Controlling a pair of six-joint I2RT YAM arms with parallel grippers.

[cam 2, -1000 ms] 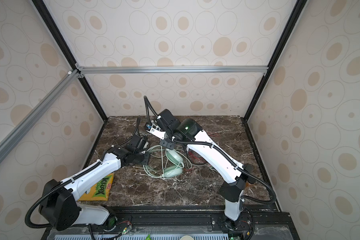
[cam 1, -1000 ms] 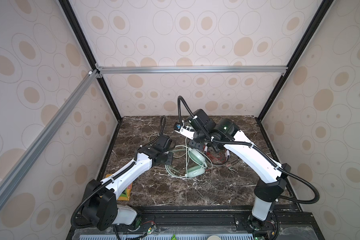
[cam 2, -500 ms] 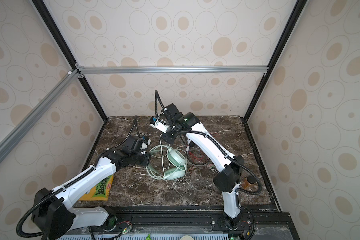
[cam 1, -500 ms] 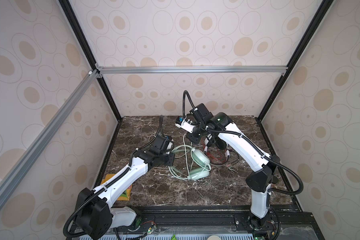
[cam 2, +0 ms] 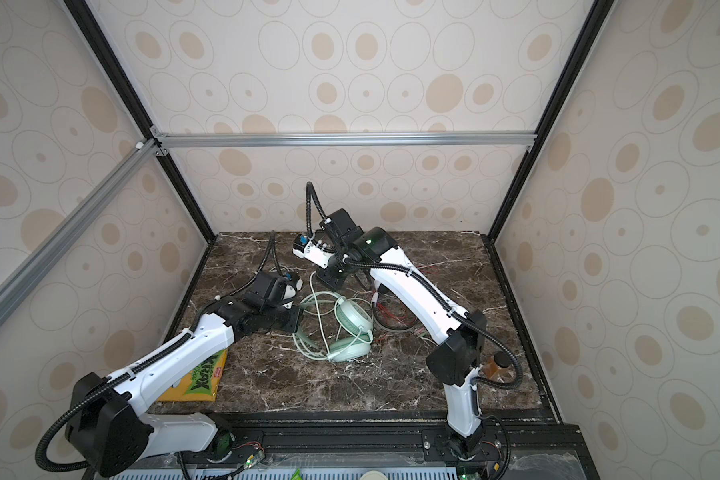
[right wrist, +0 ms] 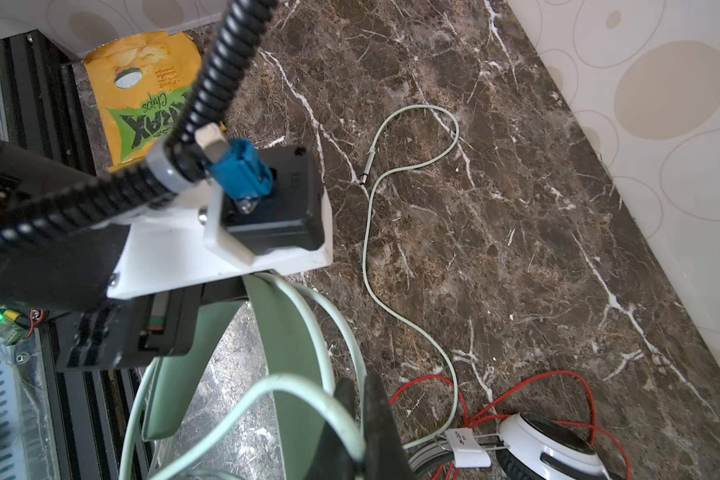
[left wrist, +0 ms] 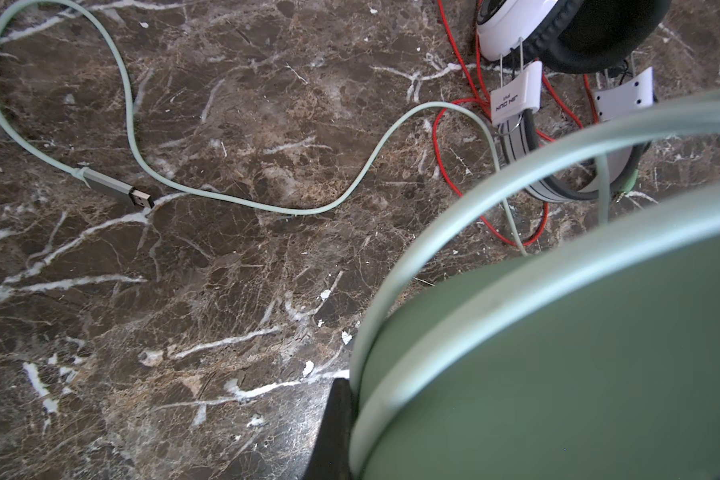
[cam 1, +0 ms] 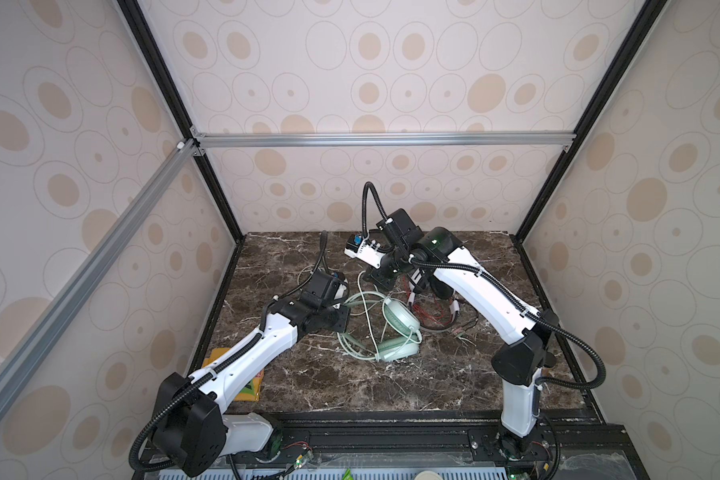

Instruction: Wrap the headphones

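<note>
The mint green headphones point(cam 1: 398, 328) point(cam 2: 352, 322) are held up above mid-table with their pale green cord point(cam 1: 364, 303) looped around them. My left gripper point(cam 1: 342, 316) point(cam 2: 299, 320) is shut on their headband point(left wrist: 558, 353); only one black finger point(left wrist: 334, 428) shows in the left wrist view. My right gripper point(cam 1: 381, 283) point(cam 2: 333, 283) point(right wrist: 360, 419) is shut on the pale green cord, just behind the ear cups. The cord's plug end point(left wrist: 119, 192) lies loose on the table. The white-and-black headphones point(cam 1: 433, 291) point(right wrist: 549, 451), with their red cord point(cam 1: 429, 318), are partly hidden by the right arm.
A yellow chips bag point(cam 1: 248, 382) point(cam 2: 200, 384) lies at the front left, under the left arm. A small brown bottle point(cam 2: 497, 365) stands at the front right, behind the right arm's elbow. The enclosure walls close in the dark marble table point(cam 1: 350, 386) on three sides.
My right gripper has shifted a little toward the left with the cord in it. The left gripper stays on the headband, and the mint green headphones have barely moved.
</note>
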